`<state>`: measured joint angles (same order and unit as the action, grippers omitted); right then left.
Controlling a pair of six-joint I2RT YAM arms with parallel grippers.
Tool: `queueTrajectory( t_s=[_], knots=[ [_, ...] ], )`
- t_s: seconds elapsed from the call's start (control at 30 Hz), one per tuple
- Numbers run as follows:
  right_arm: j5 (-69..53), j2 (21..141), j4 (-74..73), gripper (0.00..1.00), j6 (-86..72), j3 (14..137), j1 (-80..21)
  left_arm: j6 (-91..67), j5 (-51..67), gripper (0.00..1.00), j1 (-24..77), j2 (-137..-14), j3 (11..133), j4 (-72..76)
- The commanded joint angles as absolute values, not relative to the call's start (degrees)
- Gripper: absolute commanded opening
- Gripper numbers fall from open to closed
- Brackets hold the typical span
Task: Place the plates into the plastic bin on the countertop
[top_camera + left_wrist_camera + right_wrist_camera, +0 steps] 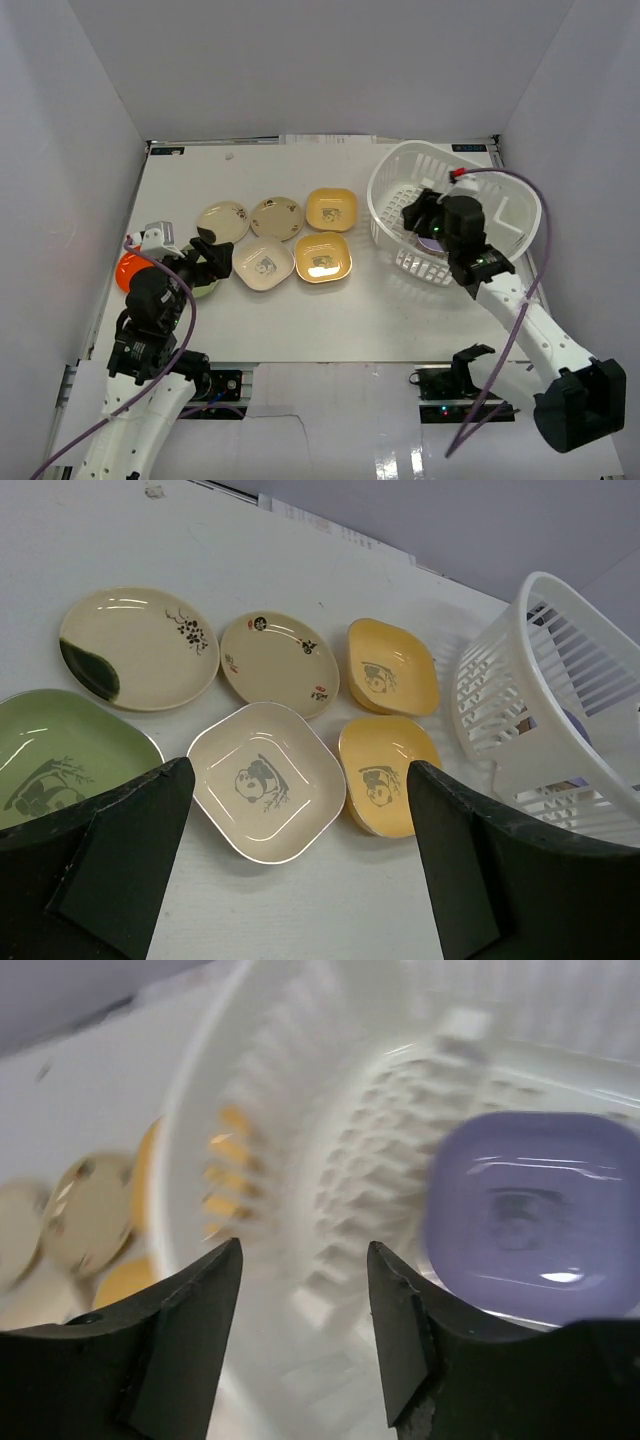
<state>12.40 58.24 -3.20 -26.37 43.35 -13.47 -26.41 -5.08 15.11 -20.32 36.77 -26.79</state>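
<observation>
The white slotted bin (395, 190) stands at the right of the countertop (350, 310). A purple plate (530, 1210) lies inside it. My right gripper (305, 1260) is open and empty over the bin's inside, beside the purple plate. On the counter lie a cream plate with a dark green patch (135, 645), a tan round plate (278, 662), two yellow plates (390, 668) (388, 773), a cream panda plate (265, 780) and a green plate (60, 755). My left gripper (300, 810) is open and empty above the counter near the cream panda plate.
An orange plate (128, 268) lies at the far left, partly hidden by my left arm. White walls enclose the counter on three sides. The bin's rim (560, 630) shows at the right of the left wrist view.
</observation>
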Motion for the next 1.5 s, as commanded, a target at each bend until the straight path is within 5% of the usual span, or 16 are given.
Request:
queueTrajectory(
  t_s=[0.0,0.17,0.37,0.53,0.8,0.97,1.17,1.47],
  knots=[
    [4.22,59.49,-1.31,0.58,-20.67,44.64,-30.19,-26.63,-4.66,0.98,14.85,-21.18,36.48,-26.89],
    [2.91,71.96,-4.83,0.58,-9.44,48.16,-46.29,-26.63,-4.13,0.98,14.85,-22.23,36.39,-26.89],
    [-4.91,85.68,-9.40,0.71,-0.45,57.03,-51.84,-27.33,-4.75,0.98,14.77,-26.71,36.21,-27.42],
    [-4.57,94.11,-12.21,0.71,8.07,62.83,-55.02,-27.33,-3.69,0.98,14.59,-28.74,36.56,-27.69],
    [-4.48,103.00,-17.58,0.56,12.22,67.32,-56.25,-27.25,-3.25,0.98,14.50,-28.39,36.56,-27.51],
    [1.83,102.84,-17.49,0.26,12.22,67.15,-58.88,-27.25,-3.34,0.98,14.41,-28.04,36.56,-27.51],
    [6.41,96.07,-20.91,0.08,9.41,66.44,-65.29,-27.25,-3.16,0.98,14.41,-27.77,36.56,-27.60],
    [27.13,81.04,-26.80,0.08,8.51,77.42,-66.45,-27.25,-3.25,0.98,14.24,-26.72,36.56,-27.51]
  ],
)
